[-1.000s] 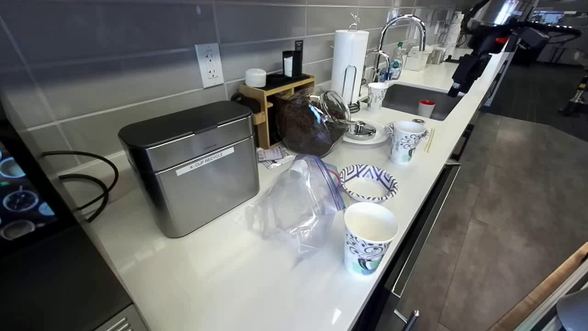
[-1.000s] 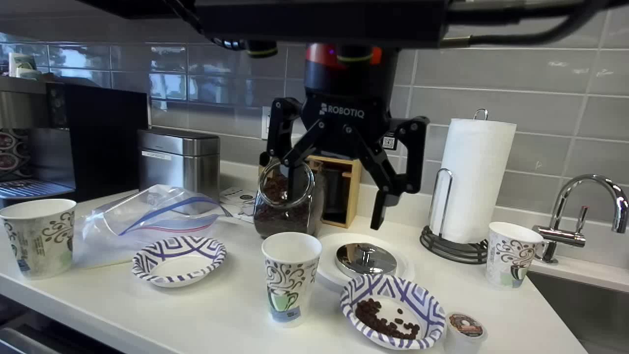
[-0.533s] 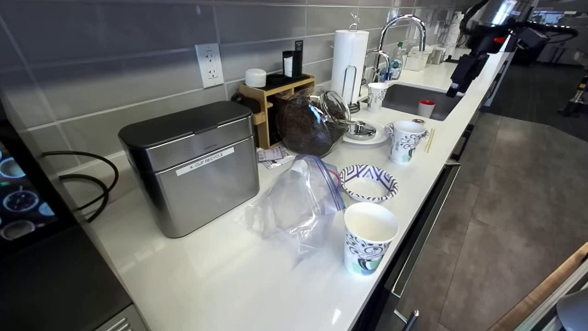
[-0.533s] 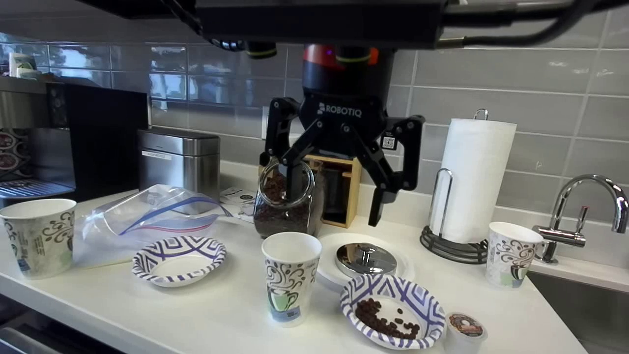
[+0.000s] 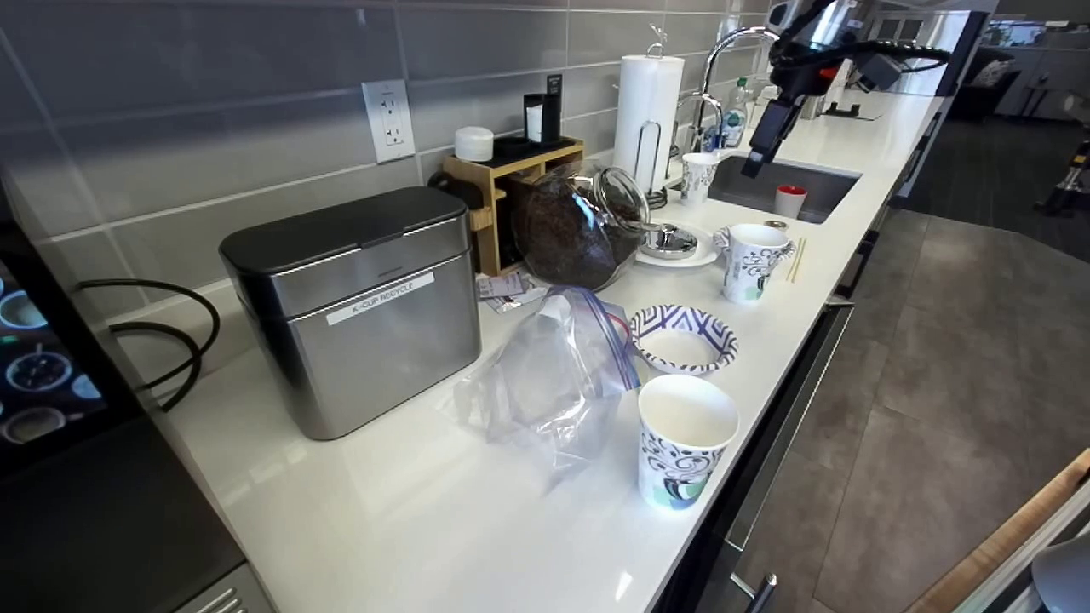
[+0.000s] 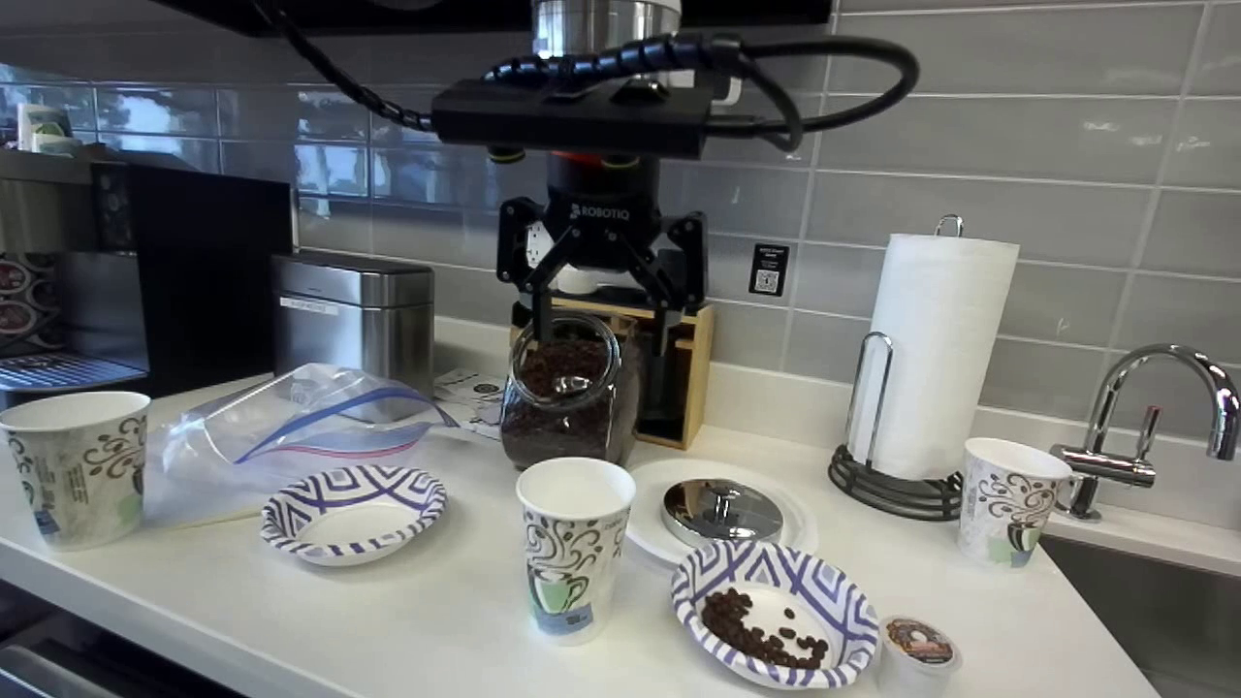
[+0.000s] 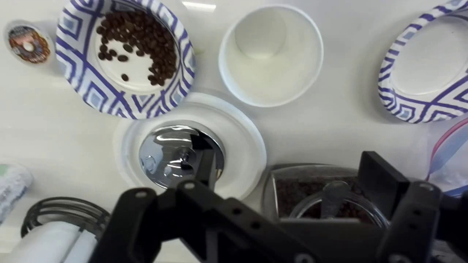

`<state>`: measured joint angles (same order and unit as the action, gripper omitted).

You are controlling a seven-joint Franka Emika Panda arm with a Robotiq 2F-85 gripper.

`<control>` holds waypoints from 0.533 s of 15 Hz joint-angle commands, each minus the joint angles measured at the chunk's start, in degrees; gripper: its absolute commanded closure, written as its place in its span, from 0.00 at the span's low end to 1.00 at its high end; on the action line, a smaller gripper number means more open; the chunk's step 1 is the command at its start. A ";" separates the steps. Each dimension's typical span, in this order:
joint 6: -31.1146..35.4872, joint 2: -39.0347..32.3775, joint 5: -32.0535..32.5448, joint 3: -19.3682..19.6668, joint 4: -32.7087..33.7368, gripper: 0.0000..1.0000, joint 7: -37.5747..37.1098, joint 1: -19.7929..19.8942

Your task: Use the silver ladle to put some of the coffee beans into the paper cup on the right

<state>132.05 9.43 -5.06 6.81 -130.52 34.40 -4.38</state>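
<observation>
Versus half a second earlier: the arm (image 6: 601, 27) had shifted back toward the wall edge of the counter (image 6: 456, 620), gripper (image 6: 601, 341) with it. In an exterior view one fingertip overlapped the upper rim of the glass jar (image 6: 562, 441), the other the wooden shelf (image 6: 698, 378); before, one crossed the jar mouth and the other hung past the shelf. Jaws were spread wide both times. Silver ladle (image 6: 572, 385) looked to be the small shiny piece at the jar mouth, too small there to be certain. Coffee beans (image 6: 553, 361) sat in the jar, which hadn't moved; a smaller batch lay in the patterned bowl (image 6: 855, 620) near the front edge. Paper cups (image 6: 577, 548) stood upright, unmoved: one mid-counter toward the front edge, one by the edge at the sink (image 6: 1154, 601), one near the front edge beside the plastic bag (image 5: 553, 383). Chrome lid (image 6: 717, 509) was on the white plate (image 6: 650, 514), also unchanged.
</observation>
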 commanded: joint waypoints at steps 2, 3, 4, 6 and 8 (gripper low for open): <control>-3.47 -7.06 -2.04 -3.63 7.22 0.00 1.78 -0.71; -4.13 -8.27 -1.79 -4.48 8.42 0.00 1.79 -0.67; -5.05 -9.54 -1.82 -5.29 9.62 0.00 1.86 -0.64; -7.53 -11.49 -1.70 -6.68 11.76 0.00 1.46 -0.44; -10.08 -13.15 -1.64 -7.79 13.53 0.00 1.25 -0.21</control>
<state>126.47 -0.23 -6.06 0.55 -121.10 34.89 -5.25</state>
